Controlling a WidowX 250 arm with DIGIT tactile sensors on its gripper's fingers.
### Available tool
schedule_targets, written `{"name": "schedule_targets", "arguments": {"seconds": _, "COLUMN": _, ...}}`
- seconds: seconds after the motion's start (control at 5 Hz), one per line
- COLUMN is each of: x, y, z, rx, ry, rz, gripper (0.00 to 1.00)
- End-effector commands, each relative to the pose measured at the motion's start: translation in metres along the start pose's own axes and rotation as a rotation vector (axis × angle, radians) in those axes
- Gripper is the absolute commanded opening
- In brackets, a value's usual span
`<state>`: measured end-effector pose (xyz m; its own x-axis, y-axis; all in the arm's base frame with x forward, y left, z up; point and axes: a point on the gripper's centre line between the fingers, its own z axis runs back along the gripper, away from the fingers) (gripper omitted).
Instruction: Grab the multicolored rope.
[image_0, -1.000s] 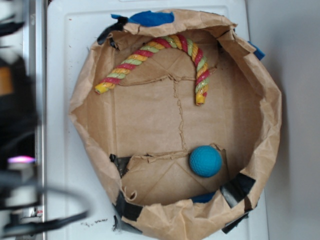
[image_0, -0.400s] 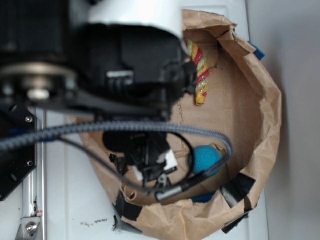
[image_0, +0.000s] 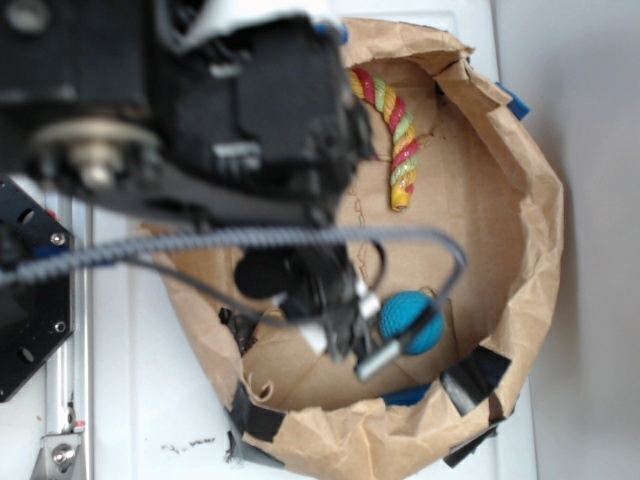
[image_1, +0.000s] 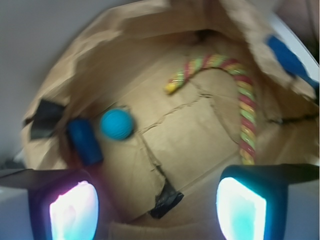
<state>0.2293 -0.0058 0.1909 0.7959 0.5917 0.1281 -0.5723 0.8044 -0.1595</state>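
With its fingers spread wide and holding nothing, the gripper (image_1: 157, 207) hangs over the near edge of the cardboard bin (image_0: 540, 230), the multicolored rope (image_1: 243, 107) ahead and right, arching along the far wall (teal ball (image_1: 117, 124) lies apart, left).

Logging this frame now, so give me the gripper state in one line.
Gripper: open and holding nothing; its fingers stand wide apart above the cardboard floor, with the multicolored rope lying untouched ahead.
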Motion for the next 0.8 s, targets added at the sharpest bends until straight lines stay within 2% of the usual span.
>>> {"name": "schedule_targets", "arguments": {"seconds": 0.0, "x": 0.007, "y": 0.005, "z": 0.01, "rx": -0.021, "ry": -0.039, "rz": 0.033, "gripper": 1.0}}
{"name": "schedule_targets", "arguments": {"seconds": 0.2, "x": 0.007, "y": 0.005, "z": 0.01, "rx": -0.021, "ry": -0.039, "rz": 0.033, "gripper": 1.0}}
{"name": "schedule_targets", "arguments": {"seconds": 0.4, "x": 0.02, "y": 0.003, "z": -0.002, "rx": -0.072, "ry": -0.062, "rz": 0.177, "gripper": 1.0}}
{"name": "schedule_targets", "arguments": {"seconds": 0.6, "x": 0.037, "y": 0.004, "z": -0.021, "rx": -0.02, "ry": -0.075, "rz": 0.323, "gripper": 1.0}}
